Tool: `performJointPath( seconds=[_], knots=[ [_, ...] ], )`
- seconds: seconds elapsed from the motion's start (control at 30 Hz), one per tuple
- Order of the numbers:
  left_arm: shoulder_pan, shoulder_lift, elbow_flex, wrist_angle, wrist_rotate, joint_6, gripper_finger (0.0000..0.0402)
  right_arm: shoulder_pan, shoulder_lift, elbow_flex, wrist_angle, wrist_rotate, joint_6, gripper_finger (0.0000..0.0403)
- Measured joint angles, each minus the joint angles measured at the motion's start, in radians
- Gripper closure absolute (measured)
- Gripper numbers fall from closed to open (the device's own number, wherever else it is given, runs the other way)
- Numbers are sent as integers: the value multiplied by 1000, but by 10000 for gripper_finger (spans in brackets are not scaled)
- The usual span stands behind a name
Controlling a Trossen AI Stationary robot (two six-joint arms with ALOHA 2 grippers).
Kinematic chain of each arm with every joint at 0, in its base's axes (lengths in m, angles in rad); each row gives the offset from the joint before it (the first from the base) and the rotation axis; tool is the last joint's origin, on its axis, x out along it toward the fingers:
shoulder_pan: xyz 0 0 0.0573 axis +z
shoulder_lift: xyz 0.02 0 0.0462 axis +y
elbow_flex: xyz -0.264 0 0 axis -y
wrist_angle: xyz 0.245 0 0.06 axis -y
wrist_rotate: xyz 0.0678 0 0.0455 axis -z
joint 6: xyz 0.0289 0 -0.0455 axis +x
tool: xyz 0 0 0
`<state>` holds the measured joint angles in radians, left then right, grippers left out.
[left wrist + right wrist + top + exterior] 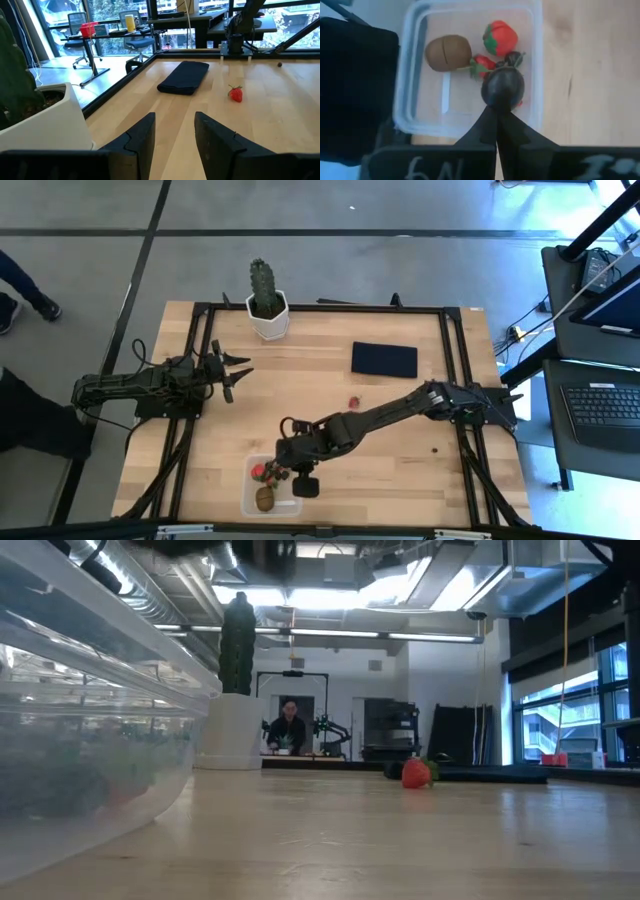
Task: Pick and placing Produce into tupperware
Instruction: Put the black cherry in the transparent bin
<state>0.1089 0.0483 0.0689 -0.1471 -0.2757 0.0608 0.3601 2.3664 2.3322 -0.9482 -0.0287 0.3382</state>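
Right wrist view: glossy dark round berry over clear rounded tupperware.

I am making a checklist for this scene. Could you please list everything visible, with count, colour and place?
box: one, clear, near table edge, under right fingers
kiwi: one, brown, in box
strawberries in box: at least two, red
dark berry: one, at right fingertips, above box
loose strawberry: one, red, mid-table
small berry: one, dark, table's right side
cloth: one, navy, far side
cactus: one, green, white pot, far edge
person: one, in room behind
left fingers: open, empty, left side
right fingers: shut on berry
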Motion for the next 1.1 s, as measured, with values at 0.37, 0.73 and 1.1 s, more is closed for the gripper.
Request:
performJointPath(
  seconds=[0.37,0.73,1.1],
  knots=[
    [0,0,0,0,0,-2,272,13,99,-1,93,-27,-37,402],
    [0,0,0,0,0,-1,272,11,170,-1,113,-27,-108,402],
    [0,0,0,0,0,-1,272,10,174,-1,115,-27,-107,371]
  ],
)
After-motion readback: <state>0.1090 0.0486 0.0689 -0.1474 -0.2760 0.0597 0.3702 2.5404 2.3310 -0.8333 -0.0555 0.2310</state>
